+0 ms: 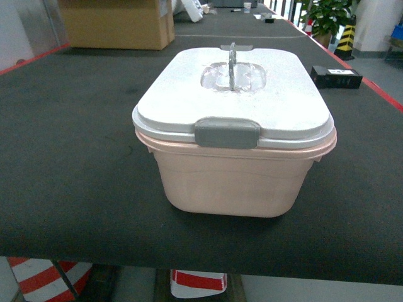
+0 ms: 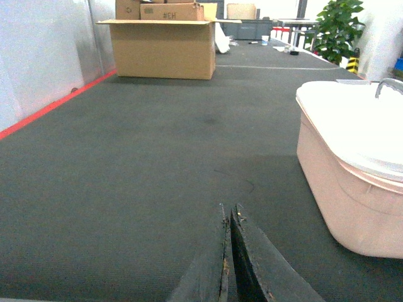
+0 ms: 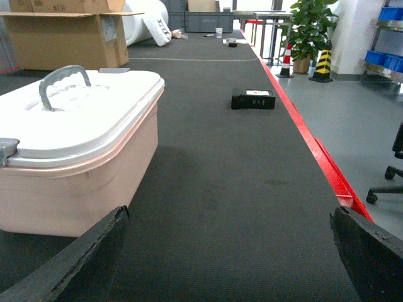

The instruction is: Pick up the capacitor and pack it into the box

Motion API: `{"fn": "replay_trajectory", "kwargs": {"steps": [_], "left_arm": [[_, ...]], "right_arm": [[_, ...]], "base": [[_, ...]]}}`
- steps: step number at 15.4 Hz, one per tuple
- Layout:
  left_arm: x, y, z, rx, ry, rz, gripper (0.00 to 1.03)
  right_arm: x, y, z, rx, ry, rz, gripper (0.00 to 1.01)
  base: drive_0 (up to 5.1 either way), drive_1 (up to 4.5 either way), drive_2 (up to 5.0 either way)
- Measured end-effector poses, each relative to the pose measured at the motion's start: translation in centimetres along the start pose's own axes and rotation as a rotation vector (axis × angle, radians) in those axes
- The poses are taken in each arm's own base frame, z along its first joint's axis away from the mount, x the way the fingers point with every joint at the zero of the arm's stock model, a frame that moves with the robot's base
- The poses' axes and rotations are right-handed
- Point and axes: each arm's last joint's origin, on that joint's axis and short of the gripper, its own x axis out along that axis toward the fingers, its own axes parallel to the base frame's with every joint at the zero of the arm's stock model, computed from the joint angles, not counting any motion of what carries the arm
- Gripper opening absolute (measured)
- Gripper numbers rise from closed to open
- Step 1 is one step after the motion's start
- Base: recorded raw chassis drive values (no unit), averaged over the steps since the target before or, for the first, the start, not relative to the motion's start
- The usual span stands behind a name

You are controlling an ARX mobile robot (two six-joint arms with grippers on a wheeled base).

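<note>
Near the desk's (image 1: 75, 189) front edge stands the pink box (image 1: 234, 179), its white lid (image 1: 233, 94) seated and the grey clasp (image 1: 227, 133) down. Beside it, the left end effector (image 2: 228, 264) rests with fingers together; the right end effector (image 3: 230, 251) is spread wide. No capacitor is identifiable, so picking seems not yet begun; opening the lid likely comes first. A cardboard carton (image 1: 116, 24) sits at the far edge, a small black object (image 1: 336, 77) by the right edge.

The box (image 1: 233, 179) is a pale pink rectangular plastic tub with rounded corners, standing upright near the front edge of a dark mat-covered table (image 1: 75, 157). Its white lid (image 1: 189, 104) sits closed on top, overhanging the pink rim. A grey clasp (image 1: 227, 133) is folded down over the near edge, and the grey handle (image 1: 232, 63) stands raised at the lid's centre
</note>
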Motion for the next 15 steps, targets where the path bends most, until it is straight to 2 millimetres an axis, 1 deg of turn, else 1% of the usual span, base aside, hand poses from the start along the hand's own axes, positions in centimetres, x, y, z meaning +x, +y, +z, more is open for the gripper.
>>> {"fn": "replay_trajectory", "kwargs": {"steps": [8, 9, 10, 11, 13, 14, 15], "left_arm": [[-0.9, 0.0, -0.1, 0.000, 0.002, 0.000, 0.02], [-1.0, 0.0, -0.2, 0.000, 0.011, 0.000, 0.02], [-1.7, 0.0, -0.7, 0.000, 0.058, -0.002, 0.02], [-1.9, 0.0, -0.2, 0.000, -0.003, -0.003, 0.02], [-1.9, 0.0, -0.4, 0.000, 0.021, 0.000, 0.02], [-1.9, 0.0, -0.4, -0.002, 0.013, 0.000, 0.08], [-1.9, 0.0, -0.4, -0.002, 0.018, 0.000, 0.21]], "right_arm": [[0.0, 0.0, 0.0, 0.000, 0.000, 0.000, 0.98], [0.0, 0.0, 0.0, 0.000, 0.000, 0.000, 0.98], [0.0, 0.0, 0.0, 0.000, 0.000, 0.000, 0.98], [0.0, 0.0, 0.0, 0.000, 0.000, -0.001, 0.98], [0.0, 0.0, 0.0, 0.000, 0.000, 0.000, 0.98], [0.0, 0.0, 0.0, 0.000, 0.000, 0.000, 0.98], [0.0, 0.0, 0.0, 0.000, 0.000, 0.000, 0.98]], "base": [[0.0, 0.00, 0.0], [0.0, 0.00, 0.0], [0.0, 0.00, 0.0], [0.0, 0.00, 0.0], [0.0, 0.00, 0.0], [0.0, 0.00, 0.0], [0.0, 0.00, 0.0]]}}
